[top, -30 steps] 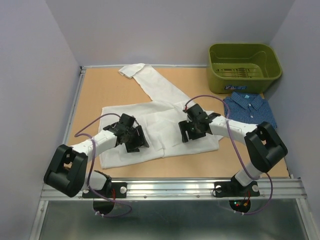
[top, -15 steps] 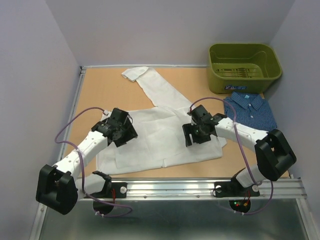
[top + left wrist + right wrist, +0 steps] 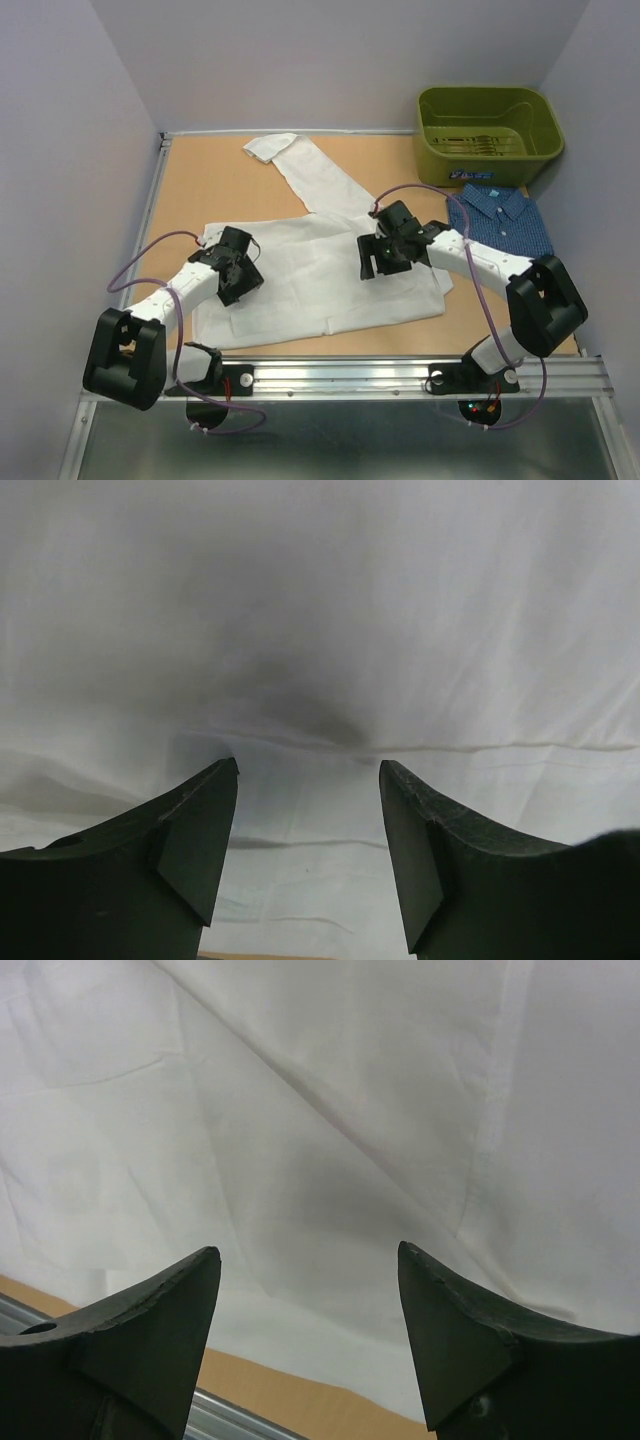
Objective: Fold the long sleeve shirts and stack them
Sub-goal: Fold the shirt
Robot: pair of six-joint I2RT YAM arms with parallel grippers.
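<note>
The table [image 3: 210,180] is a flat, tan board with a matte, wood-like face and a metal rail along its near edge.

Over the near-left part, the left gripper [image 3: 238,272] is made of black, hard plastic. Its two wedge-shaped fingers [image 3: 200,830] stand wide apart with nothing between them. They point down at white cloth, and the left wrist view shows a soft shadow and thin seam lines on it.

There are two long sleeve shirts. The plain white woven shirt [image 3: 310,270] lies spread flat across the middle of the table, near the front edge. It is smooth apart from a few shallow creases. One long sleeve [image 3: 320,180] runs diagonally toward the far edge, and its folded cuff [image 3: 268,146] lies close to that edge.

The right gripper [image 3: 385,255] is the same black plastic kind and hangs over the right part of the white shirt. Its jaws are also spread wide and hold nothing. The right wrist view shows a stitched seam and a strip of bare table below the hem.

Near the right edge lies the dark blue, finely patterned collared shirt [image 3: 500,220], in a compact rectangle with the collar toward the far side.

Just behind it, at the far-right corner, stands the one olive-green plastic bin [image 3: 480,170], a glossy rectangle with rounded corners.
</note>
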